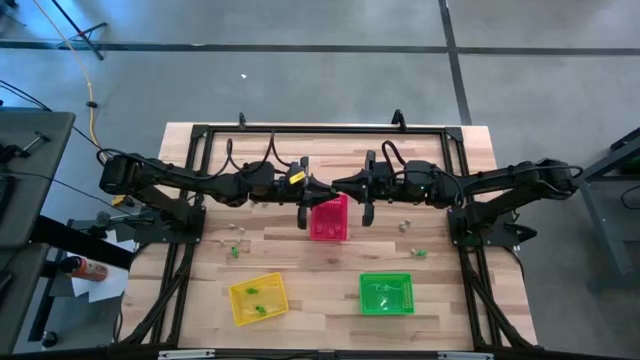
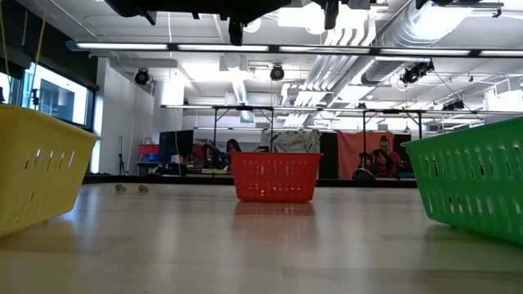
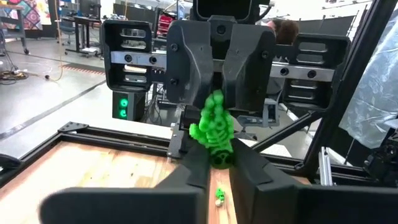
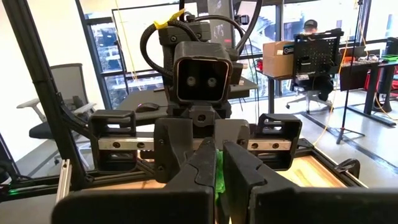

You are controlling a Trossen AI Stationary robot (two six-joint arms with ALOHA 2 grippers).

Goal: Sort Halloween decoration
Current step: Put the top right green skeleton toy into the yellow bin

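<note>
High over the table's middle, my left gripper (image 1: 322, 186) and my right gripper (image 1: 342, 184) meet tip to tip, both level. Between them is one Halloween decoration, a small green skeleton-like trinket (image 3: 214, 127); both grippers are shut on it. It hangs near the far side of the pink-red basket (image 1: 330, 220). Other trinkets lie loose on the table: green ones (image 1: 234, 250) (image 1: 420, 252) and pale ones (image 1: 237, 228) (image 1: 405, 225). Green trinkets (image 1: 258, 300) lie in the yellow basket (image 1: 240, 312). My left gripper pinches the trinket's lower part (image 3: 220, 155) between its two fingers, which come level from the table's left. The trinket is lifted clear, high above the table. My right gripper pinches the same trinket by its upper part (image 3: 215, 104), coming level from the table's right. In its own wrist view only a green sliver (image 4: 218, 177) shows between the fingers.
The green basket (image 1: 386, 292) stands near the front right and the yellow basket near the front left. The low view shows the pink-red basket (image 2: 275, 175) in the middle and two small trinkets (image 2: 131, 188) left of it. A black frame (image 1: 330, 130) borders the table.
</note>
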